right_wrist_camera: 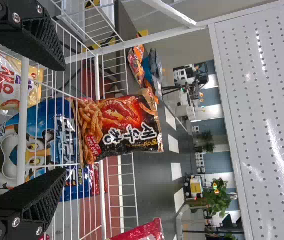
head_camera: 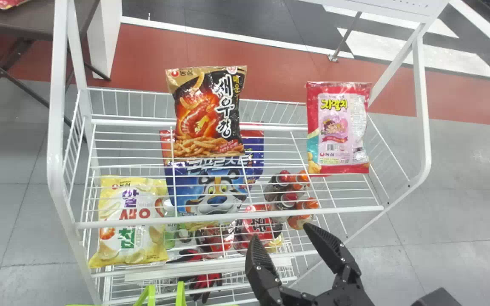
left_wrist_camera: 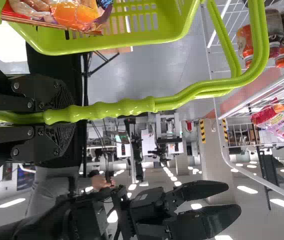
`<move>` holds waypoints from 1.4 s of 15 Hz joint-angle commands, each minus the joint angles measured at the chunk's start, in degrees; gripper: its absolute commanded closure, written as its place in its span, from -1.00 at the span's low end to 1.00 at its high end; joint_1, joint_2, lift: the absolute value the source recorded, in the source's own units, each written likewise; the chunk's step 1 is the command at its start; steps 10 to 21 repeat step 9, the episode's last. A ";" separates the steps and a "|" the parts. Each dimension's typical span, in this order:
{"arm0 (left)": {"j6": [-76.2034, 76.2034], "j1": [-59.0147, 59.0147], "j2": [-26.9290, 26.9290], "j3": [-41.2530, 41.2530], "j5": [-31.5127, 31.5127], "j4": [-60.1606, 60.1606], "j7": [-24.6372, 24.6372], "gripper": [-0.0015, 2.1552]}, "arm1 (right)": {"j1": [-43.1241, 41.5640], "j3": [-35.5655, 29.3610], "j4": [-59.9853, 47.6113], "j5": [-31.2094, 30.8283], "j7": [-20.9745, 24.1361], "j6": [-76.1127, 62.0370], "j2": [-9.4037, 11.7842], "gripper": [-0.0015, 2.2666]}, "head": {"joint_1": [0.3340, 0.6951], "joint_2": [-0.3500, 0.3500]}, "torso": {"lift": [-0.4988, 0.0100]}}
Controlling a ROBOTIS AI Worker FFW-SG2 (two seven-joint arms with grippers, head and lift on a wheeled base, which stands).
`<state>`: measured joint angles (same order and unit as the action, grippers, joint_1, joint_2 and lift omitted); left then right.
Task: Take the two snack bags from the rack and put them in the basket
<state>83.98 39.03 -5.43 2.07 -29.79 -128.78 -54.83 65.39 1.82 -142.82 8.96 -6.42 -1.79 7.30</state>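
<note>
Beside the lower front of the rack (head_camera: 230, 216), at the head view's bottom edge, comes the right gripper (head_camera: 280, 231), its jaws parted and nothing between them. In the right wrist view the jaws likewise stand well apart, with the rack's wires beyond. The left gripper (left_wrist_camera: 64, 116) has its jaws closed around the handle (left_wrist_camera: 131, 106) of the basket (left_wrist_camera: 101, 48). Inside the basket lies an orange bag (left_wrist_camera: 76, 14), seen only in part.

Farther off, the rack stands in front of the robot. Through its wires, below the top tier, show a yellow bag (head_camera: 131, 242) on the left and a blue bag (head_camera: 217, 193) nearer the middle. To the right of the blue bag are bottles (head_camera: 288, 199) with red and orange caps. Lower still, red tubs (head_camera: 258, 227) sit behind the wires, and red and black gloves (head_camera: 206, 281) lie beneath them.

On the top tier are two snack bags: the black bag (head_camera: 209, 112), left of centre and overlapping the blue bag in the head view, and the pink bag (head_camera: 338, 127), near the right end. The two are well apart.

Past the rack, at its back left, is a dark desk (head_camera: 19, 21) with a red packet (head_camera: 4, 3) on it.
</note>
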 commanded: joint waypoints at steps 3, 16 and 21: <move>0.00 -0.27 -0.02 0.31 0.00 0.11 -0.02 0.74 | 0.01 -0.24 -0.26 0.00 0.00 -0.53 -0.09 -0.92 | 1.00 -1.00 | 0.92; 0.00 -0.53 -0.02 0.48 0.00 -0.15 0.07 0.74 | 0.44 -0.50 -0.70 -0.18 0.09 -1.06 -0.18 -0.92 | 1.00 -1.00 | 0.92; 0.00 -0.53 -0.02 0.48 0.00 -0.15 0.07 0.74 | 0.44 -0.50 -0.70 -0.18 0.09 -1.06 -0.18 -0.92 | 1.00 -1.00 | 0.92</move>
